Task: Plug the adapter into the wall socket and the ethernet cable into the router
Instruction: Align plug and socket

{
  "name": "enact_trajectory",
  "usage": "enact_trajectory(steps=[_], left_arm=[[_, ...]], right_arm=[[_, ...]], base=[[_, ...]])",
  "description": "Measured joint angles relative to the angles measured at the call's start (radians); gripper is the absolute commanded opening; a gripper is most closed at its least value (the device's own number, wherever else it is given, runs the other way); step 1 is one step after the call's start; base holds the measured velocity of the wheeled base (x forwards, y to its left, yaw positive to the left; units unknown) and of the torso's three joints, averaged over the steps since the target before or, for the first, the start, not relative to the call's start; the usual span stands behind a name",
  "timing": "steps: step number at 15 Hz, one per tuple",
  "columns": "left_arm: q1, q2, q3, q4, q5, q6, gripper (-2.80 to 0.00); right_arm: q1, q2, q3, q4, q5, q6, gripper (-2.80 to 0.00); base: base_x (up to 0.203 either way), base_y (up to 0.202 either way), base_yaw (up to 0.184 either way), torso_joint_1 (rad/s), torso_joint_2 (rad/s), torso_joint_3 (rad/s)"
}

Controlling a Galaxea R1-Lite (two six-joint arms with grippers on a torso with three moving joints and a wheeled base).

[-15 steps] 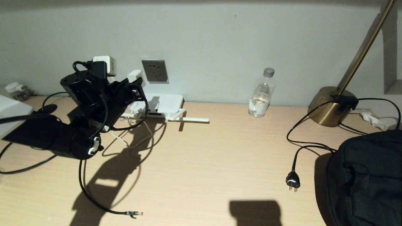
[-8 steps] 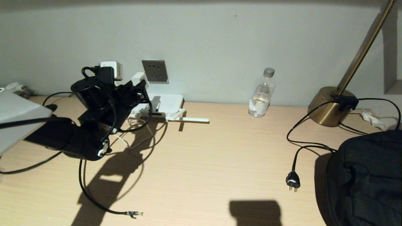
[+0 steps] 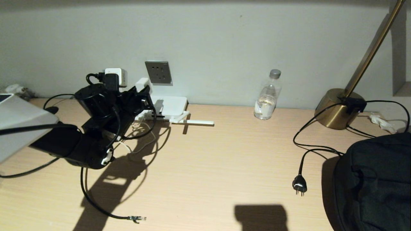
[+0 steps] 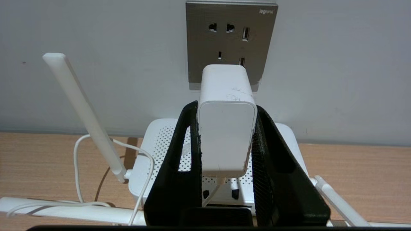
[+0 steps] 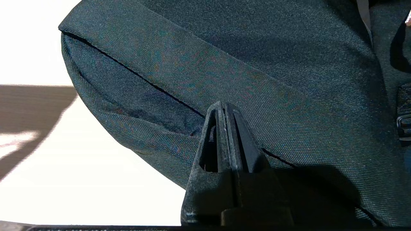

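The left gripper [image 4: 226,141] clamps the adapter [image 4: 226,128] between its fingers, just short of the wall socket [image 4: 229,35], above the router [image 3: 168,107]; the desk [image 3: 224,160] lies broad in front; the right gripper [image 5: 224,128] is pressed closed beside a bag [image 5: 257,64].

adapter [image 4: 226,128] prongs hidden, lamp [image 3: 340,107] top cropped

The wooden counter [image 3: 224,160] bears the router [image 3: 168,107], ethernet cable [image 3: 96,202], a water bottle [image 3: 267,96], lamp base [image 3: 337,109] (brass, perhaps) and black bag [image 3: 375,183].
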Motion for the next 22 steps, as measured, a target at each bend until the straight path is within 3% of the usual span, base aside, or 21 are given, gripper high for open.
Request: enact_trajectory(steps=[10, 22], left_arm=[[-0.006, 0.024, -0.012, -0.054, -0.012, -0.011, -2.80], [-0.004, 0.145, -0.202, -0.049, -0.032, -0.008, -2.80]], right_arm=[[0.000, 0.000, 0.000, 0.000, -0.001, 0.000, -2.80], [0.000, 0.000, 0.000, 0.000, -0.001, 0.000, -2.80]], base=[[0.000, 0.000, 0.000, 0.000, 0.00, 0.000], [0.000, 0.000, 0.000, 0.000, 0.00, 0.000]])
